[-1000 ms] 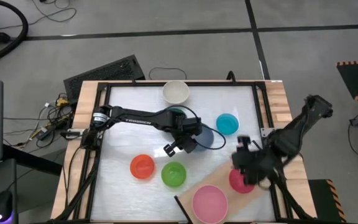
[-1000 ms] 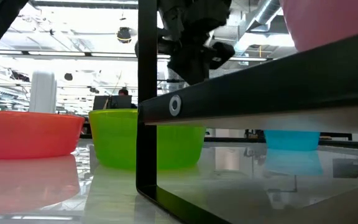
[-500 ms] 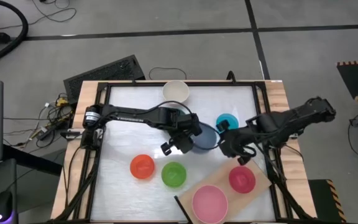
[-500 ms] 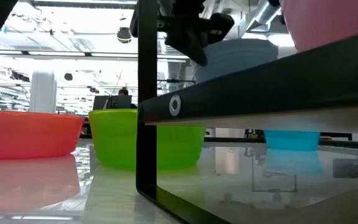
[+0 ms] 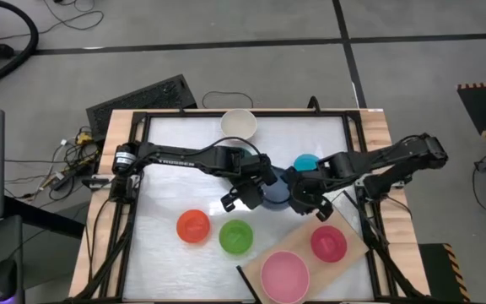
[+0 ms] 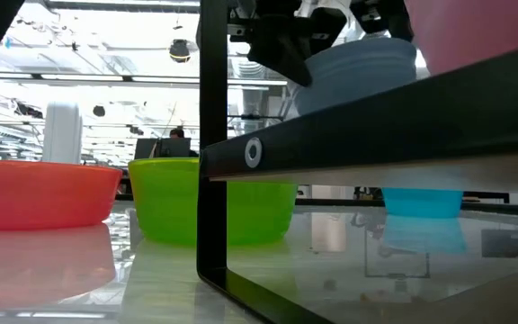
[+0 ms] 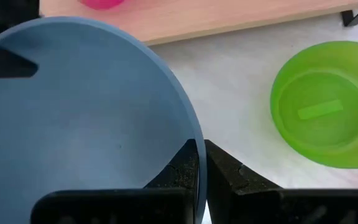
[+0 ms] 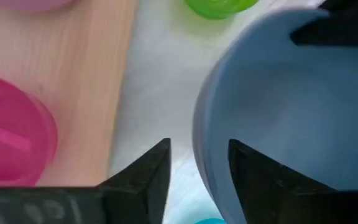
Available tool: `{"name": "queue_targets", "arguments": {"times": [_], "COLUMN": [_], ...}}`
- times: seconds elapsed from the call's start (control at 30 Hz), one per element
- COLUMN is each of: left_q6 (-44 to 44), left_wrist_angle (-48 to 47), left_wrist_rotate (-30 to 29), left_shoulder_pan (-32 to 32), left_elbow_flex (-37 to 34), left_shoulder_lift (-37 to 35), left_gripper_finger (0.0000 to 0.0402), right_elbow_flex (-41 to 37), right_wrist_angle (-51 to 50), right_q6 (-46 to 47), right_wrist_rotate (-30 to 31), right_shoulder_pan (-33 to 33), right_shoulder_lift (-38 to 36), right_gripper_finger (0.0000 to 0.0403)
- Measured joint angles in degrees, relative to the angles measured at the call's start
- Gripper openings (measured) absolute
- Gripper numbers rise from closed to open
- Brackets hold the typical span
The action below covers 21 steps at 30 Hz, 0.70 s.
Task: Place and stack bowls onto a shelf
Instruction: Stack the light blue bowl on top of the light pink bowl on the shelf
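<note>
Left fingers [image 7: 199, 163] astride slate blue bowl [image 7: 73, 118] rim, right fingers [image 8: 197, 163] agape beside it

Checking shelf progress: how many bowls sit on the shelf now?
2: the light pink bowl at the front end of the shelf, the magenta bowl beside it. None looks stacked or hidden.

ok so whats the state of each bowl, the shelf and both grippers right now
slate blue plastic bowl: lifted, upright, held by left gripper
right gripper: open, straddling its rim
magenta bowl, light pink bowl: upright on light-wood shelf
red, lime green, cyan, cream-white bowls: upright on table
</note>
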Motion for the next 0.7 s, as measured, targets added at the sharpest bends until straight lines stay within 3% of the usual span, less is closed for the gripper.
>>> {"name": "queue_targets", "arguments": {"times": [0.27, 0.5, 0.7], "left_q6": [0.0, -0.4, -1.5], "left_wrist_angle": [0.4, 0.5, 0.6], "left_wrist_rotate": [-0.5, -0.7, -4.4], "left_shoulder_pan": [-0.3, -0.4, -0.5], "left_elbow_flex": [0.0, 0.0, 0.0], "left_shoulder_lift": [0.0, 0.0, 0.0], "left_gripper_finger": [0.0, 0.0, 0.0017], "right_elbow_flex": [0.0, 0.0, 0.0], "right_wrist_angle": [-0.5, -0.7, -0.8], "right_q6": [-2.1, -2.0, -0.7], "right_wrist_rotate": [-0.3, -0.2, 0.9], "right_shoulder_pan": [0.0, 0.1, 0.1], "right_shoulder_lift": [-0.5, -0.5, -0.5], "right_gripper_finger": [0.0034, 0.0028, 0.0028]}}
